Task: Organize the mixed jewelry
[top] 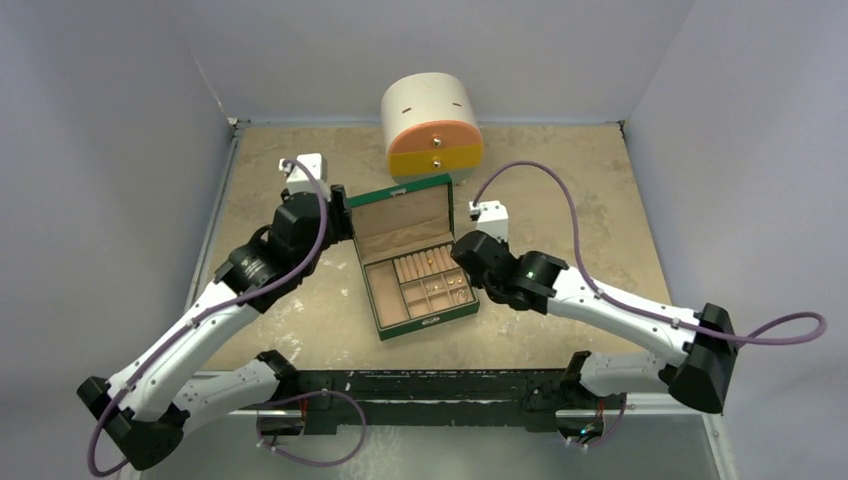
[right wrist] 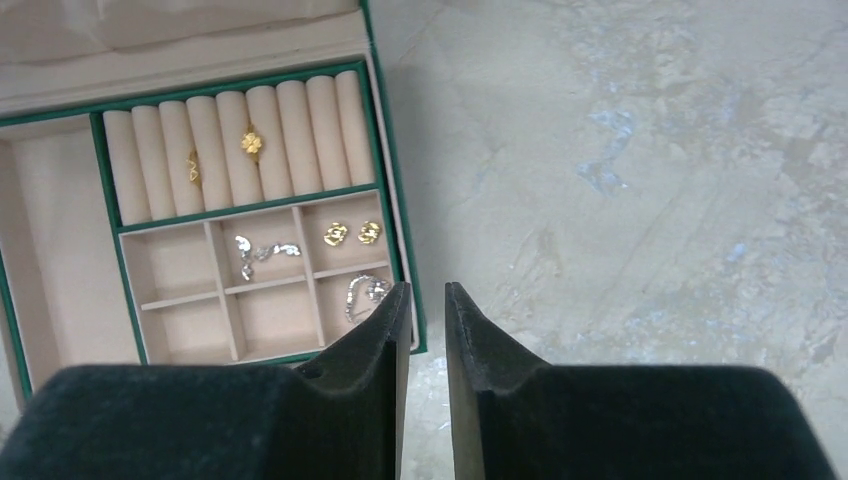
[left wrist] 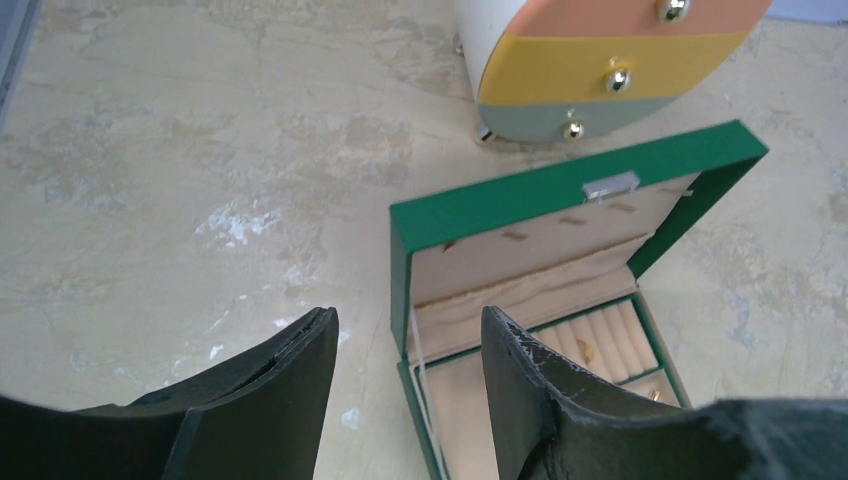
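The mixed jewelry (right wrist: 250, 143), small gold and silvery pieces, is lying in the tan compartments of the open green box (top: 430, 322). The left gripper (left wrist: 408, 335) is standing wide apart and empty. The right gripper (right wrist: 428, 298) is showing only a narrow gap and is holding nothing.

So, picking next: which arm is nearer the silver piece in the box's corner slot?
Right. Right fingers hang beside the silver piece; left fingers sit across the box, by its lid.

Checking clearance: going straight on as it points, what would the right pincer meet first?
The right pincer would likely meet the bare table close beside the green box; depth is unclear.
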